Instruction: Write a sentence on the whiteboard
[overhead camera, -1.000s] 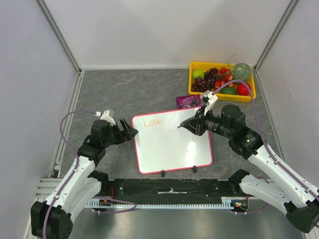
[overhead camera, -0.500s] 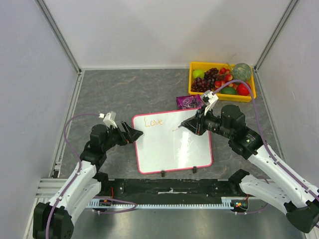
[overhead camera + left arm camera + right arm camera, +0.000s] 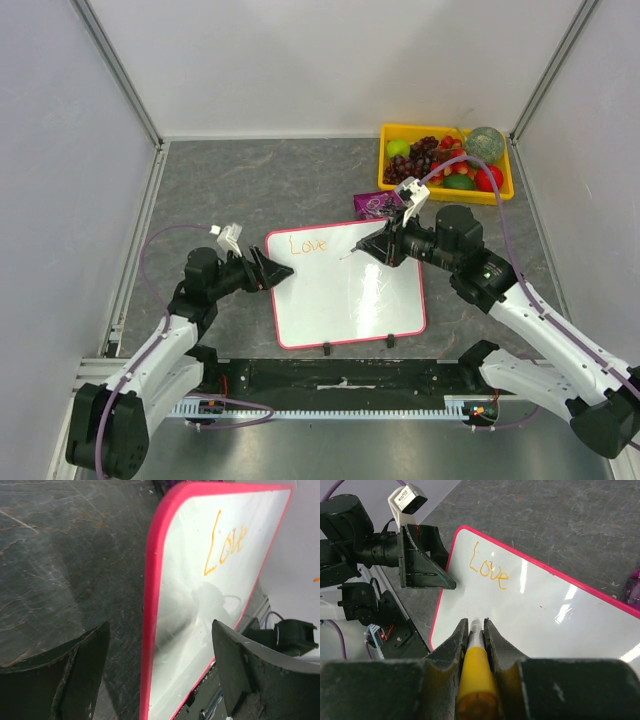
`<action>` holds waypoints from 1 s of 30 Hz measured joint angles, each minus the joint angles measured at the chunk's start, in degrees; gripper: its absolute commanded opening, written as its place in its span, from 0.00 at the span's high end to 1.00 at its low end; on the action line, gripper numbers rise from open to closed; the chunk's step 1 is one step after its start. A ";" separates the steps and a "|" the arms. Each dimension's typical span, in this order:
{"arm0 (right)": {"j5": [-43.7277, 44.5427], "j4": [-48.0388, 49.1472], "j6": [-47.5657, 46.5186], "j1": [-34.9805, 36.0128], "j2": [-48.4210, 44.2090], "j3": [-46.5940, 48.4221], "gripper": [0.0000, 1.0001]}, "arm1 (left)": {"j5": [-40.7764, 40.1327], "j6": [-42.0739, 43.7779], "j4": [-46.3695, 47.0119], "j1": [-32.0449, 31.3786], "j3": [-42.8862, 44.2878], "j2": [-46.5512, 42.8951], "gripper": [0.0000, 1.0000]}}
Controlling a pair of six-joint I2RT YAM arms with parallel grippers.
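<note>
The whiteboard [image 3: 340, 300], pink-red framed, lies on the table between my arms. Orange text "Love" [image 3: 306, 244] sits at its top left; only that word shows. My left gripper [image 3: 275, 272] is open at the board's left edge. In the left wrist view the pink edge [image 3: 150, 605] runs between its fingers [image 3: 85, 670], with "Love" [image 3: 225, 545] beyond. My right gripper [image 3: 372, 250] is shut on a yellow-bodied marker [image 3: 476, 665], tip pointing at the board [image 3: 545, 610] just right of "Love" [image 3: 489, 569]. Whether the tip touches I cannot tell.
A yellow bin [image 3: 497, 192] of fruit stands at the back right. A purple packet [image 3: 380, 205] lies just beyond the board's top right corner. White walls enclose the table. A black rail [image 3: 340, 375] runs along the near edge.
My left gripper has moved right to the board's left edge. My right gripper has shifted slightly left and back with the marker. The text is unchanged.
</note>
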 measured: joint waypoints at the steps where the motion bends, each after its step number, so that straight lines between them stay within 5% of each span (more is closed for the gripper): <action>1: -0.35 0.50 0.17 0.00 0.70 0.00 1.00 | 1.31 0.00 1.99 0.00 -0.66 0.63 0.16; 14: -1.31 4.13 0.66 0.00 2.71 0.00 1.00 | 13.75 0.50 22.47 0.00 -6.29 9.84 0.46; 30: -0.74 4.15 -0.11 0.00 2.89 0.00 1.00 | 22.14 -1.95 27.36 0.04 -7.19 8.26 0.98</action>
